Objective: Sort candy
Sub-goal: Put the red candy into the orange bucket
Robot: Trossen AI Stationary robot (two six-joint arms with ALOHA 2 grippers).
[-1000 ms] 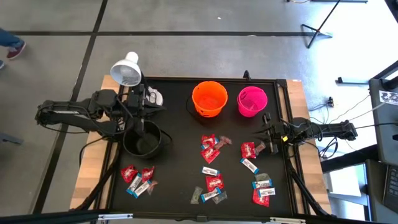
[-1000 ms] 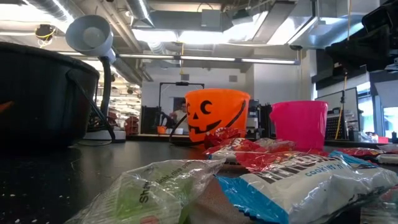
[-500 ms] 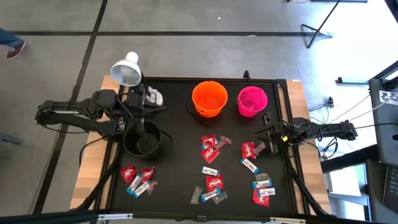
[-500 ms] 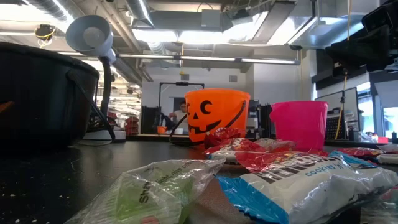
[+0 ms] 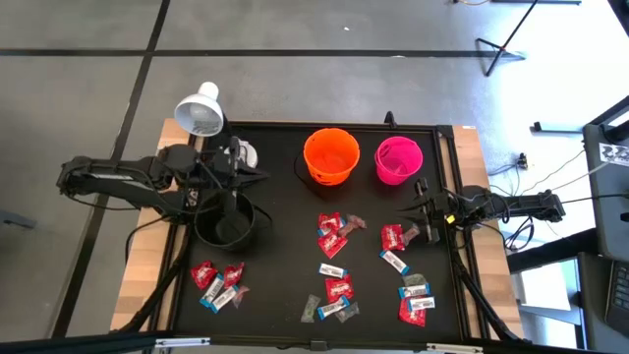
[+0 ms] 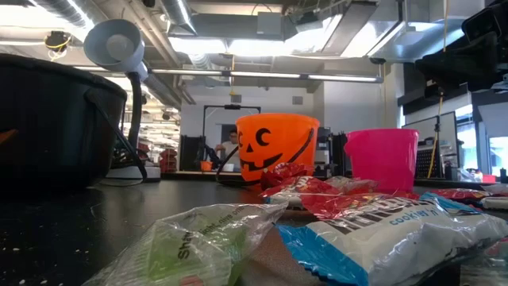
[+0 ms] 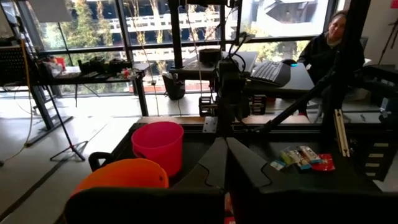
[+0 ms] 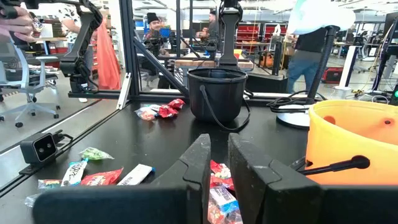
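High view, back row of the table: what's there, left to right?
Lamp → left claw, shut, above the black bucket → orange bucket → pink bucket → right claw, just in front of the pink bucket.

Readable text only in the low view, bottom of frame: blue-and-white candy wrapper (image 6: 397,230) at lower right shows "cooki..." in blue on the white part, above it dark letter fragments, not legible. Clear green-tinted wrapper (image 6: 190,238) at lower centre-left starts "Sh...", rest unreadable. Orange bucket (image 6: 274,151) has a printed jack-o'-lantern face, no lettering. Other views: nothing legible.
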